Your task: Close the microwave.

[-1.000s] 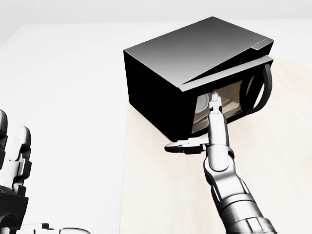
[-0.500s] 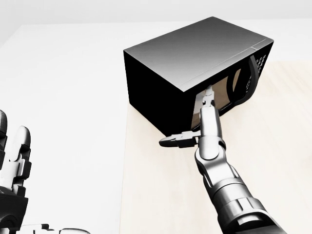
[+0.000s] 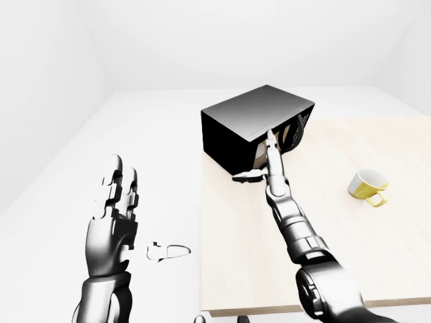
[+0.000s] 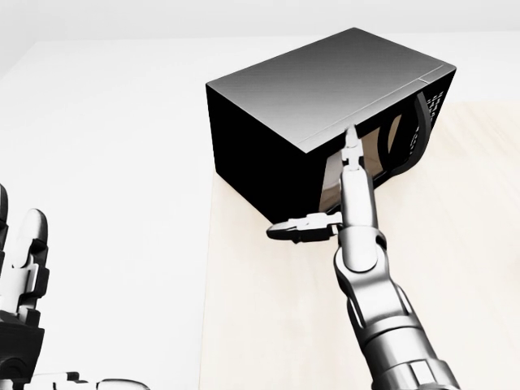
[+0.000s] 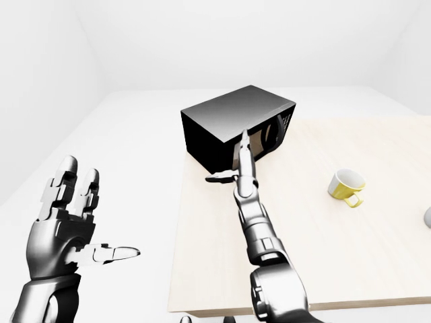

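The microwave (image 4: 325,114) sits at the far left corner of the pale wooden tabletop (image 4: 268,325), turned at an angle, its door (image 4: 390,146) facing the lower right of the head view. The door looks flush with the body, or very nearly so; any last gap at the seam is too fine to tell.

The right hand (image 4: 345,191) reaches out straight, its fingers (image 4: 351,146) stretched flat and together just off the door, in front of its hinge side, the thumb (image 4: 301,230) stuck out to the left. It grips nothing. The left hand (image 5: 64,232) hangs off to the left, away from the tabletop, fingers spread and empty. A yellow cup (image 3: 368,186) stands well apart on the right.

The risk now is pushing too hard. The microwave is close to the tabletop's edge, so more force along that arm could slide or twist the whole box rather than seat the latch. Pressing close to the hinge also gives poor leverage, so the door might spring ajar now that the hand is off it.
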